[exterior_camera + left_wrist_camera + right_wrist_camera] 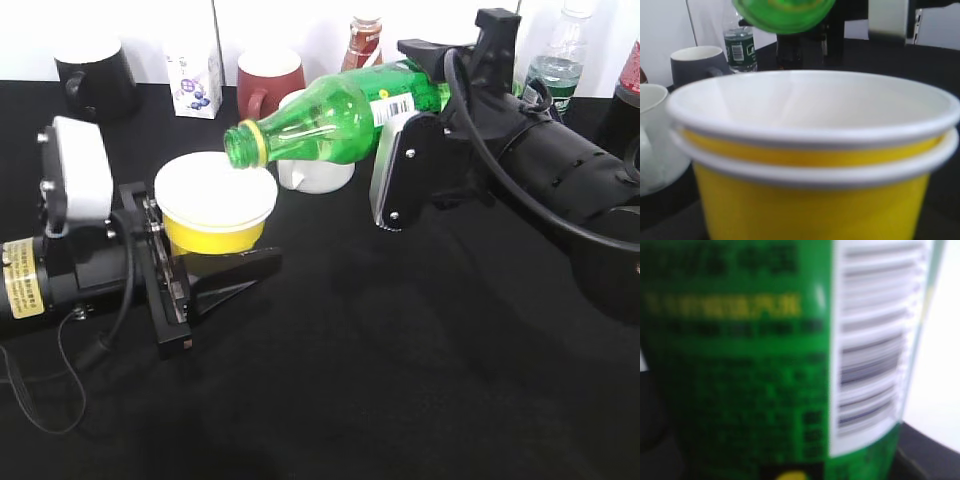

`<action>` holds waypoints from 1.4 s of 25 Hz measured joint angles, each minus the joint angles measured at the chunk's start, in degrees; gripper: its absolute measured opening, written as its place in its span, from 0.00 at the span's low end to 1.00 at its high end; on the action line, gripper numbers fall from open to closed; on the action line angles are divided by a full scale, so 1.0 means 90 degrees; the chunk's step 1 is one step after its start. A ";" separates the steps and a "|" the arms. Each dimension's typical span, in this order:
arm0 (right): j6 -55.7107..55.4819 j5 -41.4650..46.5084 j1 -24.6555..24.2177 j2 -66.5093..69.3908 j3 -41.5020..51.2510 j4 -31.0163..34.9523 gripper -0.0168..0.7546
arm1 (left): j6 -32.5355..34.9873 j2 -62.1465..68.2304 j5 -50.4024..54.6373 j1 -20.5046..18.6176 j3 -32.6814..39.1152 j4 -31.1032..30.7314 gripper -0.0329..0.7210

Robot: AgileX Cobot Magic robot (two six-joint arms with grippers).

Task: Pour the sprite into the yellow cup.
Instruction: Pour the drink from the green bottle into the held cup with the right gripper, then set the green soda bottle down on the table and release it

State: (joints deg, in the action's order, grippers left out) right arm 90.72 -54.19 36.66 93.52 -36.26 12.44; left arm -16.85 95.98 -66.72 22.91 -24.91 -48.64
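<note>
The right hand point(415, 150) is gripping the tall translucent green plastic sprite bottle point(330, 120), tipping it nearly flat, mouth right over the rim of the small yellow paper cup point(216, 205). The left hand point(175, 270) is clamping that cup above the black table point(400, 380). Honestly, the mouth is sitting at the cup's back edge, so soda could be splashing outside. White mug point(315, 170) is crowding behind; plenty of room in front.
</note>
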 joint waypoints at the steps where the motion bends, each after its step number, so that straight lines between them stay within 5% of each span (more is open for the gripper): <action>1: 0.0039 0.0000 0.0000 0.0000 0.0000 0.0000 0.59 | 0.0000 0.0000 -0.0021 0.0000 0.0000 0.0004 0.64; 16: 0.0294 -0.0176 0.0000 0.0000 0.0000 0.0000 0.59 | 0.0000 0.0000 -0.0075 0.0000 0.0000 0.0012 0.64; 21: -0.0603 -0.0182 0.0000 0.0000 0.0000 -0.0006 0.59 | 0.0000 0.0000 -0.0085 0.0000 0.0000 0.0036 0.64; 25: -0.2555 -0.0168 0.0000 0.0000 -0.0001 0.0029 0.59 | 0.0000 0.0000 -0.0128 0.0000 0.0000 0.0145 0.64; 30: -0.7606 0.0317 0.0000 0.0000 -0.0007 0.0412 0.59 | 0.0000 0.0000 -0.0212 0.0000 0.0000 0.0757 0.64; 35: -0.8013 0.0426 0.0000 0.0000 -0.0007 0.0411 0.59 | 0.1055 0.0000 -0.0218 0.0000 0.0000 0.2933 0.64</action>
State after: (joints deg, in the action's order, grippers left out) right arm 18.60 -50.35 36.66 93.52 -36.32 16.15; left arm -7.36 95.98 -68.69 22.91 -24.91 -22.24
